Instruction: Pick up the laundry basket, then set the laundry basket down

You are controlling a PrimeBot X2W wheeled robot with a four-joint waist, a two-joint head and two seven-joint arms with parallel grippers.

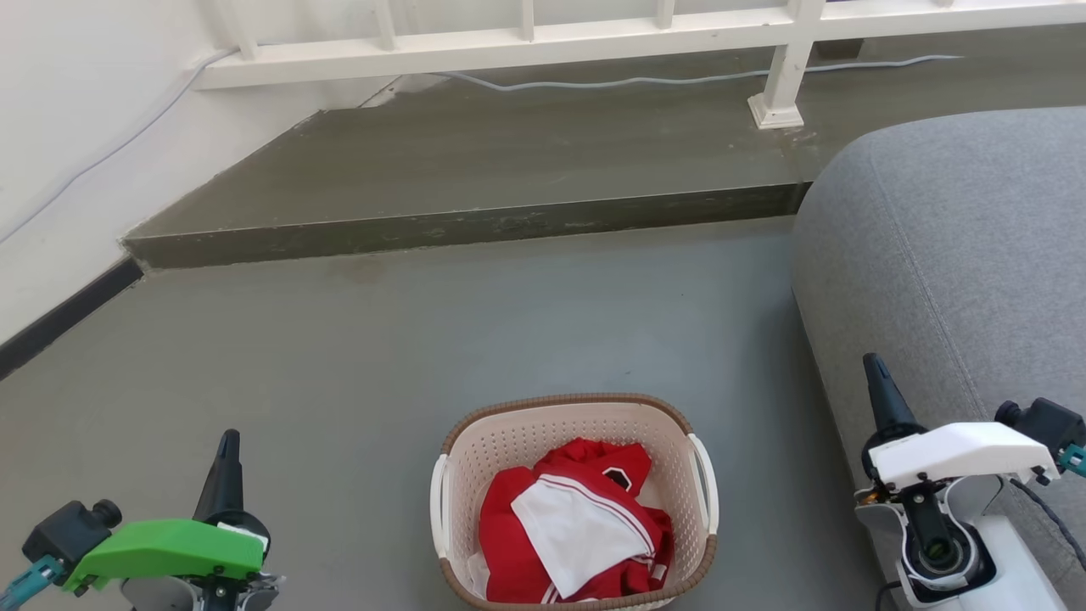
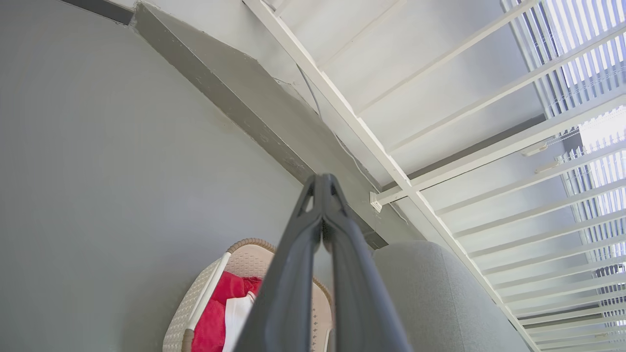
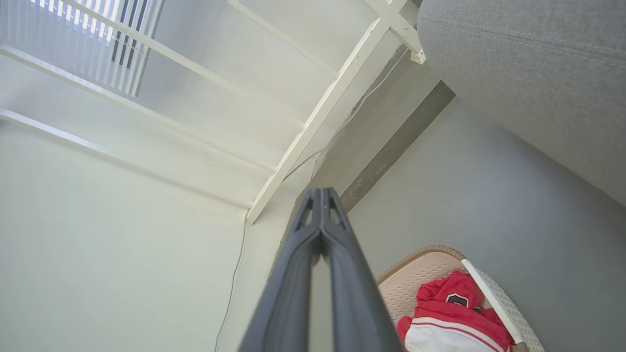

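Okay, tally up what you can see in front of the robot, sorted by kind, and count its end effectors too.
laundry basket: 1
heap of red and white clothes in the basket: 1
grey sofa: 1
grey cable along the railing: 1
end effectors: 2, the left end effector and the right end effector, both shut
Total: 6

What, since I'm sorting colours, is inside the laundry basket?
The laundry basket holds crumpled red clothing with a white panel and striped trim. Anything lying beneath that fabric is covered, so I cannot tell whether more is underneath.
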